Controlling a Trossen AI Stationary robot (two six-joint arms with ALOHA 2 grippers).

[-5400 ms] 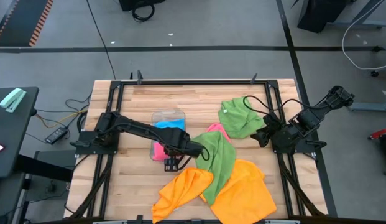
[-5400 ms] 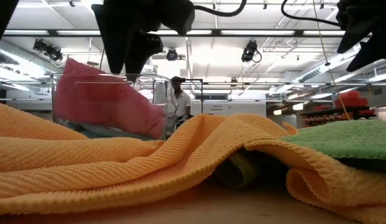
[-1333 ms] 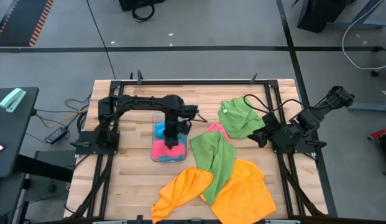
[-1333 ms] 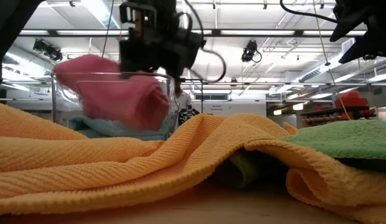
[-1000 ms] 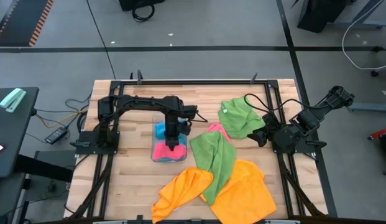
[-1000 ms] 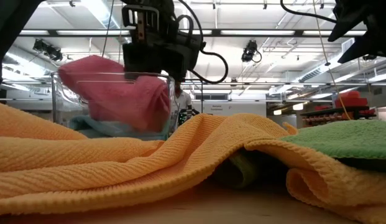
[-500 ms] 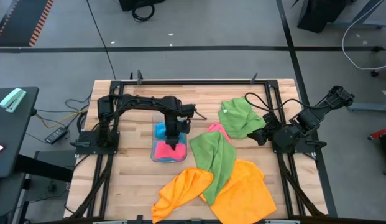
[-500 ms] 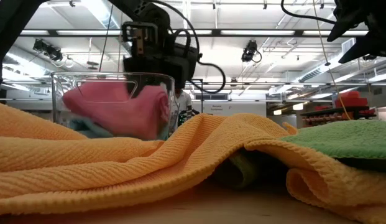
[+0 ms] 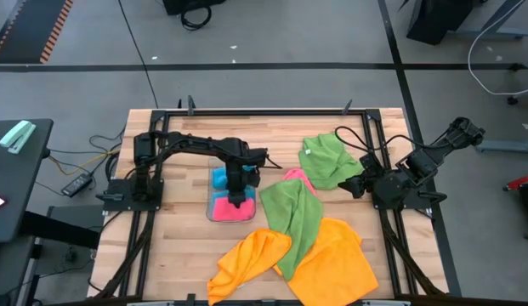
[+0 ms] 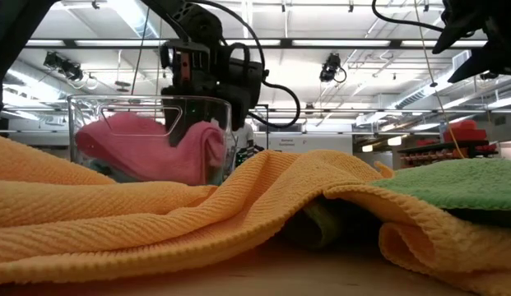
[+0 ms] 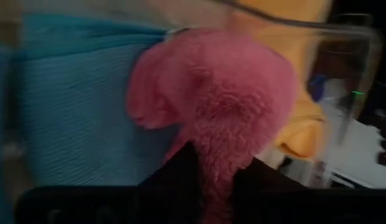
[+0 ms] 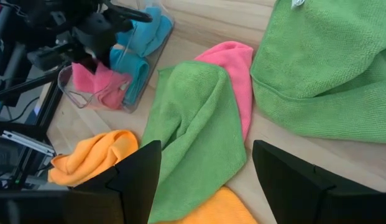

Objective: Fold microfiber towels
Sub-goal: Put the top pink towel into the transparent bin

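A clear plastic tray stands left of the table's middle. In it a folded sky-blue towel lies at the far end, and a bunched pink towel rests partly on it. My left gripper reaches down into the tray with the pink towel between its fingers. My right gripper waits open at the table's right edge, above bare wood. Loose green, orange and pink towels lie spread on the table. My left gripper has a thick rounded fold of the pink towel between its two fingers. It comes from above, pointing down into the tray. The towel lies in the tray, partly on the blue towel, bunched and slack.
A second green towel lies at the far right. Two orange towels cover the near edge and fill the low view's foreground. Black frame rails run round the table. Bare wood shows near left.
My left gripper has gone down into the tray with the pink towel. The towel stuck up above the tray's rim a second ago and now sits low inside the walls, on the blue towel.
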